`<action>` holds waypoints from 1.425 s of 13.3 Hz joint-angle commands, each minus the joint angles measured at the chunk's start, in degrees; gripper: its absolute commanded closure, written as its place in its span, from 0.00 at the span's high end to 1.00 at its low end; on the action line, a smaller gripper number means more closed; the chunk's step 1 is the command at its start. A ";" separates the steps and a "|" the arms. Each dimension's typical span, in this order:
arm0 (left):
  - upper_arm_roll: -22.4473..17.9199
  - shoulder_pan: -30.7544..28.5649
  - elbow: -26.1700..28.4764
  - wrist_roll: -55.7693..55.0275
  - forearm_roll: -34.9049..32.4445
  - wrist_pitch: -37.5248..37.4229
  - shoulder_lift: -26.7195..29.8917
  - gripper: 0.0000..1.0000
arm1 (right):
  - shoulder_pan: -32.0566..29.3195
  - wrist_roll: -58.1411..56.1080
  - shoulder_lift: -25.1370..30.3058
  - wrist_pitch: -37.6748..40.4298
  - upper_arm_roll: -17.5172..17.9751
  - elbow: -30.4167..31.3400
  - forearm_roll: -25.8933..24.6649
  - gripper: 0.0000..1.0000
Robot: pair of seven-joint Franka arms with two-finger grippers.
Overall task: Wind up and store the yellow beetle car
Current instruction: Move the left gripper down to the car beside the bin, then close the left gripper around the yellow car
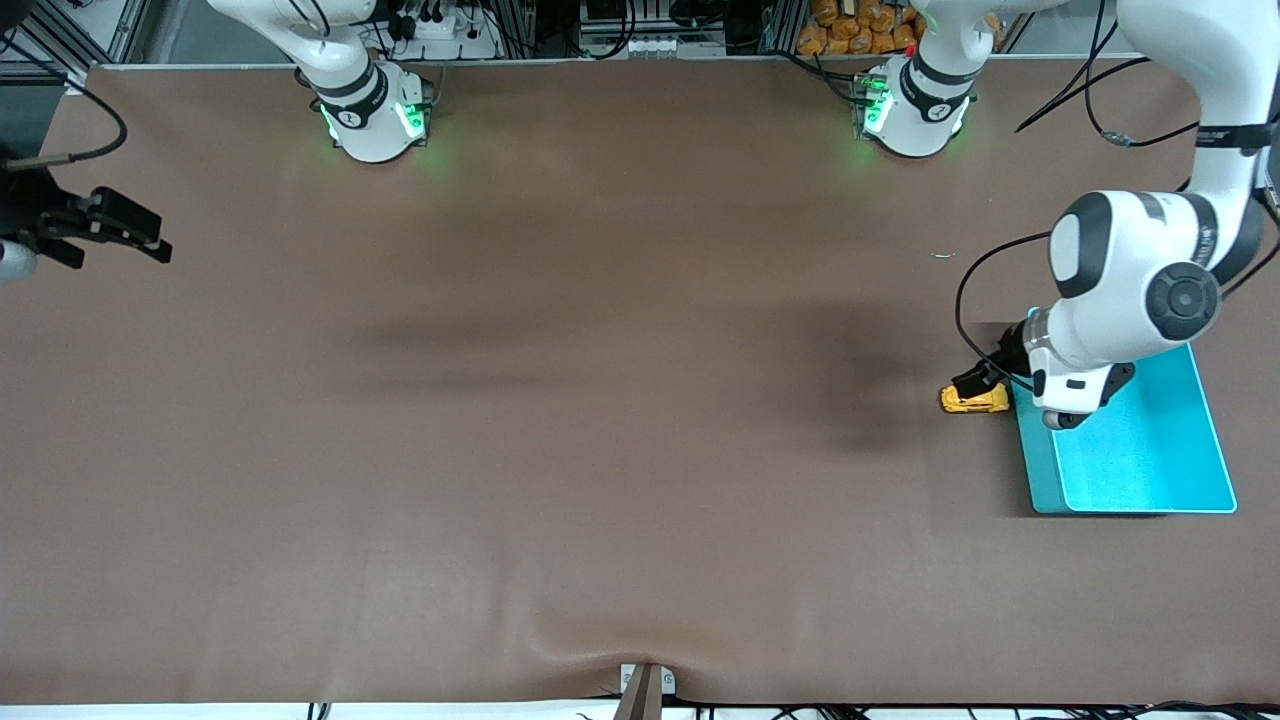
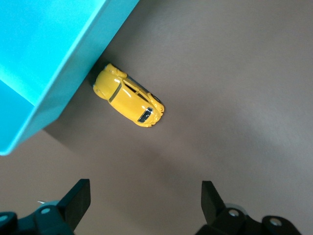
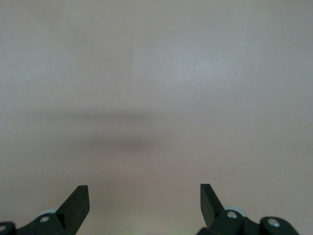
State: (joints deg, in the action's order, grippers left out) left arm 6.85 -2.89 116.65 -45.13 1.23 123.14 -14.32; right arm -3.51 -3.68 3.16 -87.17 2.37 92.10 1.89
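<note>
The yellow beetle car (image 1: 975,401) stands on the brown table right beside the turquoise bin (image 1: 1140,455), on the side toward the right arm's end. In the left wrist view the car (image 2: 128,101) has one end close against the bin's wall (image 2: 54,63). My left gripper (image 1: 982,376) hangs well above the car, open and empty. In its wrist view (image 2: 145,196) the car lies ahead of the fingers, not between them. My right gripper (image 1: 140,238) waits open and empty at the right arm's end of the table, and its wrist view (image 3: 144,196) shows only bare table.
The left arm's wrist and elbow (image 1: 1130,290) hang over the bin's part that lies farther from the front camera. The two arm bases (image 1: 375,110) (image 1: 915,105) stand along the table edge farthest from the front camera. A small clamp (image 1: 645,688) sits at the nearest edge.
</note>
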 commanded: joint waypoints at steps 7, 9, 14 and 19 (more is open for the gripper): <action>0.27 -1.33 11.32 -26.47 0.35 16.95 0.44 1.00 | 7.73 -1.33 3.26 -0.54 -8.17 2.91 -0.39 1.00; -0.08 -2.11 11.23 -28.95 0.35 18.44 -0.18 1.00 | 7.64 -1.33 2.91 -0.63 -8.17 2.56 -0.39 1.00; -0.09 -6.16 11.32 -31.60 0.26 22.14 -3.34 1.00 | 7.55 -1.15 2.56 -0.81 -8.17 2.21 -0.48 1.00; -0.17 -6.08 11.32 -31.60 0.26 25.30 -6.25 1.00 | 7.46 -0.63 2.21 -0.98 -8.17 1.68 -0.48 1.00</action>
State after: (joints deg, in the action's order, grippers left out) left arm 6.48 -8.93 127.70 -75.65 1.23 146.30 -19.70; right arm 3.15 -4.61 4.84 -88.10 -5.07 93.60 1.88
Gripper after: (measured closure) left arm 0.000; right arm 0.000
